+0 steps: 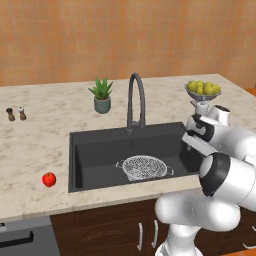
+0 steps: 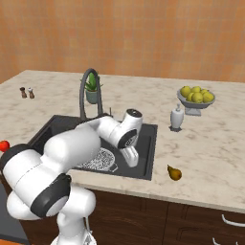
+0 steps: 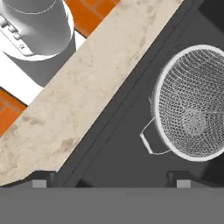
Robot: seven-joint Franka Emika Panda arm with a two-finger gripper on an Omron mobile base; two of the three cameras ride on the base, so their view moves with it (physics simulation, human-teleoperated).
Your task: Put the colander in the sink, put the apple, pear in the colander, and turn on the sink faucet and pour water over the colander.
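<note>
Nearest, along the front edge of the surface (image 1: 45, 145): one apple (image 1: 49, 179), small, round, bright red, left of the sink's front left corner; one pear (image 2: 174, 172), brownish-yellow with a dark tapered neck, lying on its side right of the sink's front right corner. Well apart from each other, with the basin between.

Then one sink (image 1: 95, 155), a dark grey rectangular recess. Inside, close to its front wall: one colander (image 1: 144, 167), round, shallow, white-grey mesh with a pale rim and two small wire handles. Empty, sitting upright on the basin floor.

Above the basin's front right part: the end effector (image 3: 111, 183), pointing down, two dark finger tips set wide apart with nothing between them, so open. Seen from the hand camera, the colander (image 3: 192, 103) just beside and beyond the tips, one handle toward them.

At the sink's back edge: one sink faucet (image 1: 135, 100), tall dark gooseneck arching over the basin. No water visible from it.

Farther back on the surface: one potted plant (image 1: 102, 96) behind the faucet, two small shakers (image 1: 16, 114) near the left edge, one white bottle (image 2: 177, 117) and one footed bowl (image 2: 195, 99) of yellow-green fruit toward the back right corner.
</note>
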